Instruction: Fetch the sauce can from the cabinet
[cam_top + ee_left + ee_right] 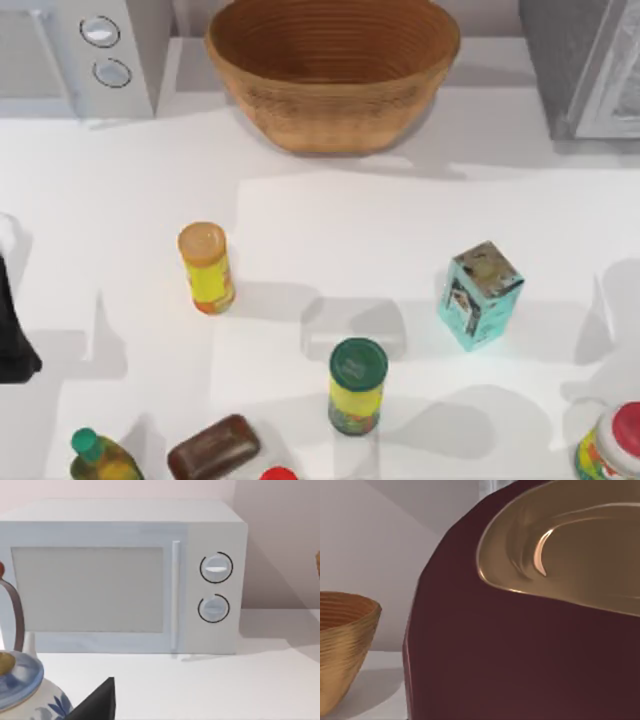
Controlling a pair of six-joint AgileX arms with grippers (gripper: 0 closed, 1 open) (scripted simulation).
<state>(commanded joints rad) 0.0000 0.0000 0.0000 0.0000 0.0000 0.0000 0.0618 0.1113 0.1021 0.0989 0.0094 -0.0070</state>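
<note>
**Sauce can close against right wrist camera; grip unconfirmed**

Far left of the table: the left arm (12, 330) sits parked at the edge, near the white box-shaped microwave with two round knobs (125, 577) and a blue-and-white ceramic teapot (22, 690). Whether its gripper is open or closed, I cannot tell.

Centre: a woven brown wicker basket (333, 75) stands at the back. In front of it, well apart, stand a slim orange-capped yellow bottle (206, 267), a green-lidded yellow jar (356, 386) and a teal carton (479, 294).

Right: the grey boxy cabinet (580, 65) is cut off at the corner. In the right wrist view, the sauce can (530, 630), dark maroon rim and brown flat top, looms very close, apparently held. The right gripper's fingers are hidden, so I cannot tell their state.

Risk: an insecure hold could drop the can onto the table; a careless swing might strike the basket.
</note>
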